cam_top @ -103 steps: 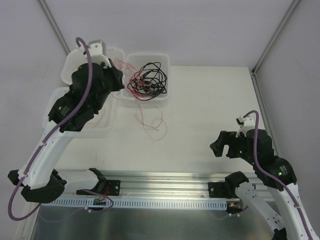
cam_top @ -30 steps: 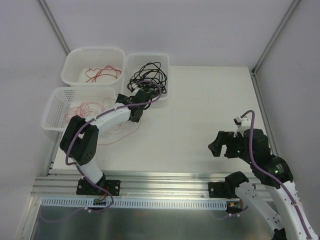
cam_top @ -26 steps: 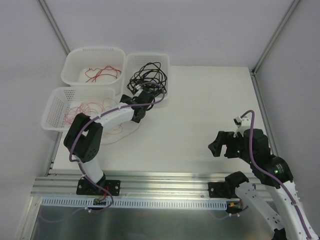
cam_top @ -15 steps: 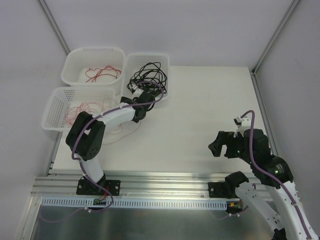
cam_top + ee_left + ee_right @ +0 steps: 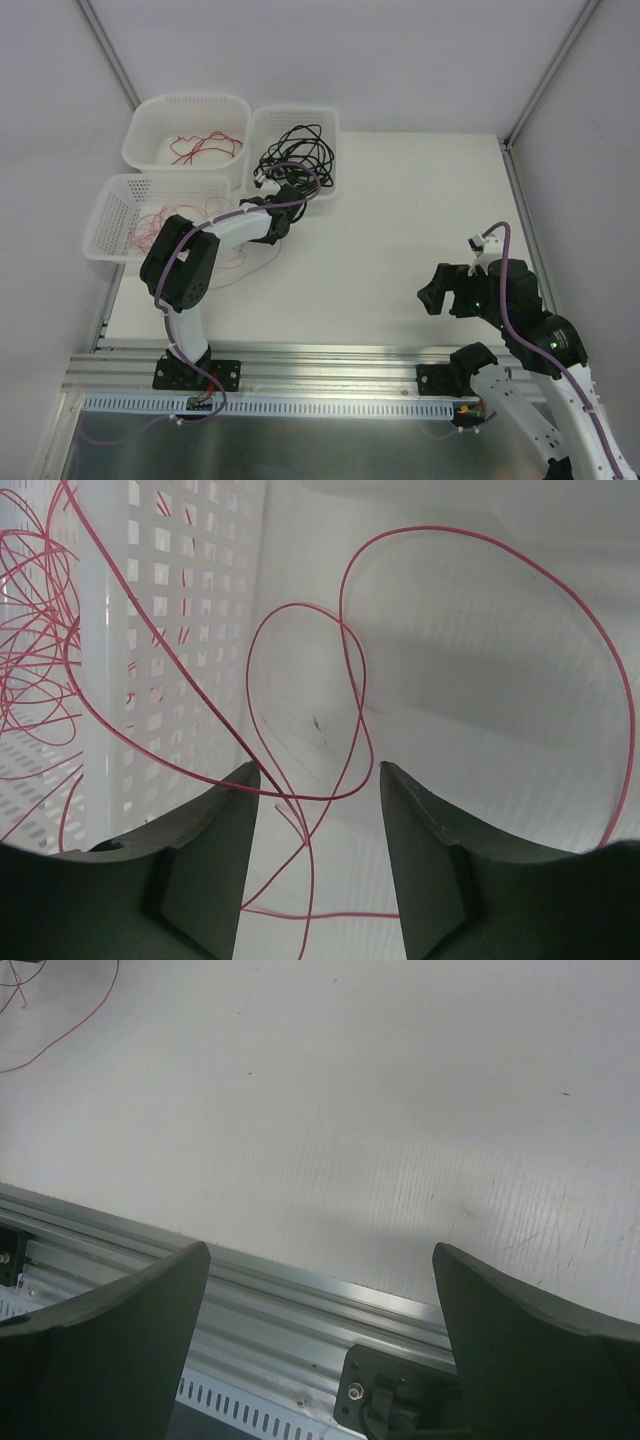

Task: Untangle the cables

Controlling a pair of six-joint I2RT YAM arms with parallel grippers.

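Observation:
Thick black cables [image 5: 296,156] lie coiled in the middle white basket [image 5: 332,122]. Thin red wires lie in the far left basket [image 5: 205,148], in the near left basket [image 5: 165,215], and loose on the table [image 5: 240,262]. My left gripper [image 5: 272,232] hangs low over the loose wires in front of the middle basket. In the left wrist view its jaws [image 5: 317,772] stand partly closed, and red wire loops [image 5: 300,605] pass between them untouched. My right gripper [image 5: 440,290] is wide open over bare table at the right, holding nothing [image 5: 320,1290].
The perforated wall of the near left basket [image 5: 170,600] stands close to the left finger, with red wires [image 5: 30,630] behind it. The metal rail [image 5: 320,360] runs along the table's near edge.
The left arm has come down from the far left basket to the loose red wires on the table. Over the last second its elbow shifted right and its jaws narrowed. The right arm is still.

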